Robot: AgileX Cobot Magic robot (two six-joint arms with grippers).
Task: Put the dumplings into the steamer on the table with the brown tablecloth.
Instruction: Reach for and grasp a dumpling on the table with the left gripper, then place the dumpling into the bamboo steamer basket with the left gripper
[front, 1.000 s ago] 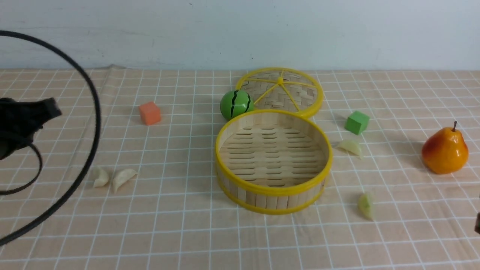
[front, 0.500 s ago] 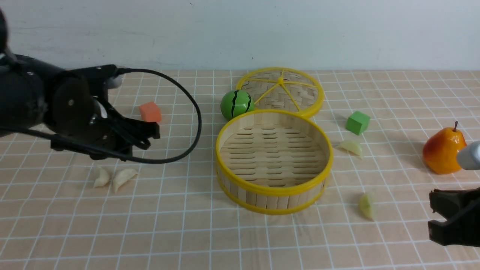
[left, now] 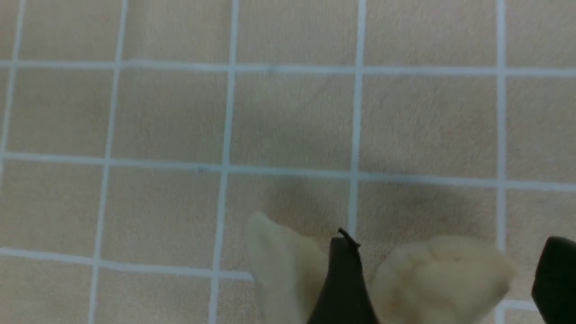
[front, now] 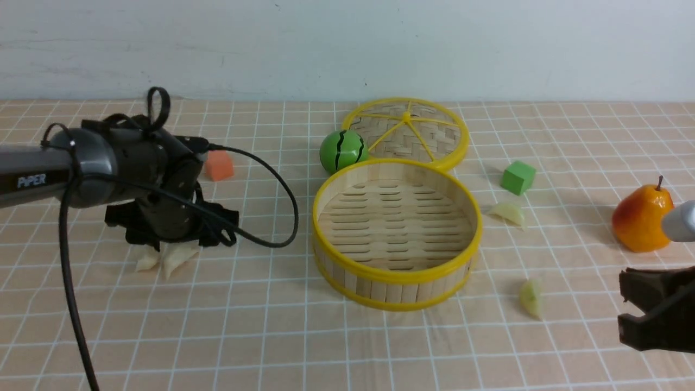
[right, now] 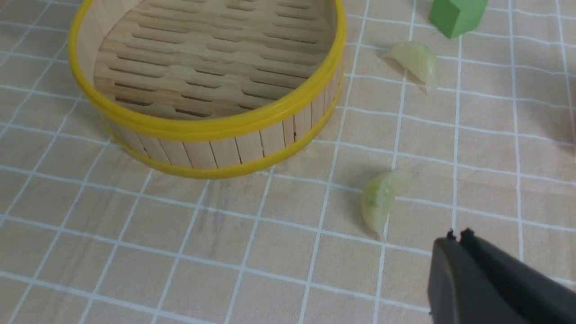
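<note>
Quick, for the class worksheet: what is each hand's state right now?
Left hand: open, straddling a cream-white dumpling.
Right hand: empty; closed.

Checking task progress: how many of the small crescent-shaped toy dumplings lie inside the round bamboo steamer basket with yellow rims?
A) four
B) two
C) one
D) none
D: the steamer basket has a bare slatted floor; two cream-white dumplings and two yellow-green dumplings all lie on the checked tan cloth outside it.
</note>
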